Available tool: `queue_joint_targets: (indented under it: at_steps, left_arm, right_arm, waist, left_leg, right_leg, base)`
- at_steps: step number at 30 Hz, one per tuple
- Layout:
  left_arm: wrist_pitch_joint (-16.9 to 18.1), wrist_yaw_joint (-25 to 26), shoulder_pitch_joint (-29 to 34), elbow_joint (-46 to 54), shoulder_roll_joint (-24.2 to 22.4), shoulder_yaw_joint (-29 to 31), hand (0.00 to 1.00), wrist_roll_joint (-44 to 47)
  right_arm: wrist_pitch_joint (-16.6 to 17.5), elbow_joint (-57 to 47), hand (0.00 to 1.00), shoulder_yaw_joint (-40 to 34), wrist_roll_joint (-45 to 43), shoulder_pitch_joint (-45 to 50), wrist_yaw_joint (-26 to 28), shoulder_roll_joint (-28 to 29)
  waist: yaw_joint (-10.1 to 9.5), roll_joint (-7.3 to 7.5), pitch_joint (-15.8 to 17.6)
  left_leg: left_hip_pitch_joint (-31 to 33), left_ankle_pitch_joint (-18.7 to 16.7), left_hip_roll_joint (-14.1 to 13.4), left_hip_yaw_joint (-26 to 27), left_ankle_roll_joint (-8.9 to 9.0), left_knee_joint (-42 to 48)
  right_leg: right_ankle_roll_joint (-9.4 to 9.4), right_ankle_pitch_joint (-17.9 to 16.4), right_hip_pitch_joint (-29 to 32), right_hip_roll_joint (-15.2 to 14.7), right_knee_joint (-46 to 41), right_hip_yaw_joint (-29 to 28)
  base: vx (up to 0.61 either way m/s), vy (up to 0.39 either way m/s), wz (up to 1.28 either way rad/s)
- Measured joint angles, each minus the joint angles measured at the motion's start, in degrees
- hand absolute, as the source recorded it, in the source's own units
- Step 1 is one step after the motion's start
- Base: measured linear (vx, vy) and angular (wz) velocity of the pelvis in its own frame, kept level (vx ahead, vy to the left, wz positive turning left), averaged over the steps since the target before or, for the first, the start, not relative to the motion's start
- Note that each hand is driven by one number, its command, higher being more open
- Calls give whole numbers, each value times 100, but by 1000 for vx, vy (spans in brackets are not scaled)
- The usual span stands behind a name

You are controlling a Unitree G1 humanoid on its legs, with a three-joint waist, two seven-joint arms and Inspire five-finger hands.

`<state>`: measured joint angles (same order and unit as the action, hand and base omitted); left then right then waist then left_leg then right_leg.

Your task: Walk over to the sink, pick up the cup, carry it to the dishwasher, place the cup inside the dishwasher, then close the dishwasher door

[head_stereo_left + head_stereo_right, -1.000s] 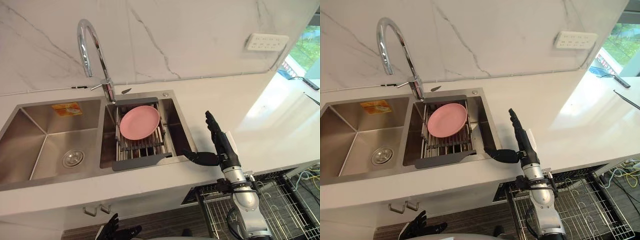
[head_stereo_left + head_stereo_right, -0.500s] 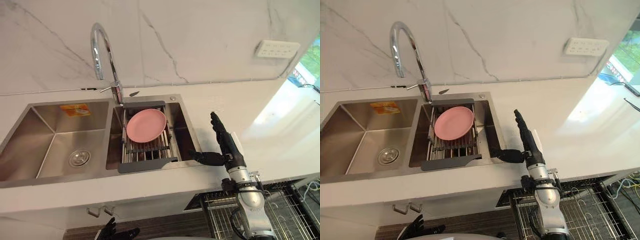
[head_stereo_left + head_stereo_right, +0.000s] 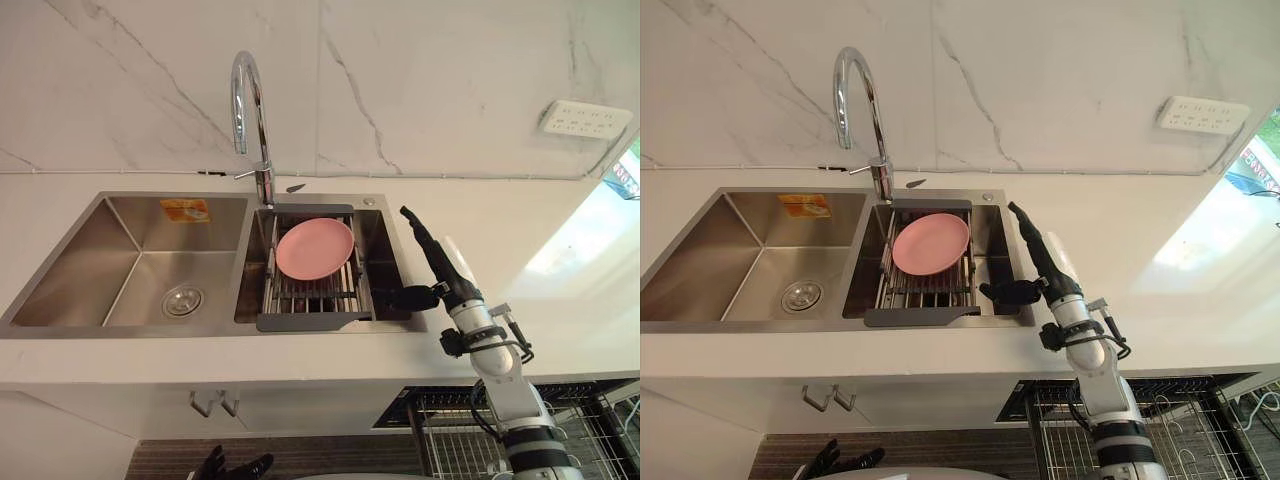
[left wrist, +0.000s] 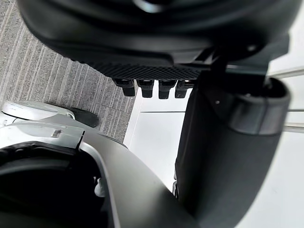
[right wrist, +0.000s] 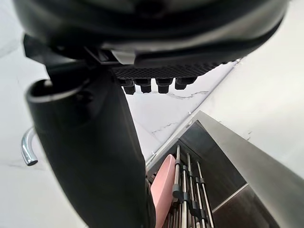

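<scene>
My right hand [image 3: 437, 262] hangs released, fingers straight and thumb stuck out sideways, over the right rim of the sink [image 3: 90, 250], just beside the basin where a pink plate [image 3: 314, 248] rests on a drying rack [image 3: 315, 298] under the tap [image 3: 250, 110]. My left hand [image 3: 235, 467] is low by the floor, fingers loose and holding nothing. The dishwasher basket [image 3: 1200, 430] juts out from under the tabletop [image 3: 500, 210] on my right; where the cup is I cannot tell
</scene>
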<state>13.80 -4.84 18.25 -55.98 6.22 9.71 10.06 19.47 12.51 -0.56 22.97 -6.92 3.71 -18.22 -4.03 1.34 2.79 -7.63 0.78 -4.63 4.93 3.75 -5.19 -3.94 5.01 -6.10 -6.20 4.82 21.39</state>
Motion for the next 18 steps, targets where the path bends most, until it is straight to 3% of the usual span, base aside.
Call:
queue_joint_targets:
  at_steps: [9,18]
  left_arm:
    - [-107,-4,15,179,-2,1,100,-100]
    - [-121,-9,18,293,3,2,100,-229]
  right_arm:
    - [-380,662,100,359,667,-776,-102,-170]
    - [-446,1237,100,639,1102,-1320,-176,-176]
  waist:
    - [-94,29,21]
    - [-161,71,117]
  left_leg:
    - [6,26,10,-127,25,23]
    - [5,54,84,-220,-15,-3]
  right_leg:
    - [-6,-3,-67,-5,-1,130]
    - [-53,-37,-107,-66,-46,206]
  base:
    - [8,6,7]
    - [-28,10,6]
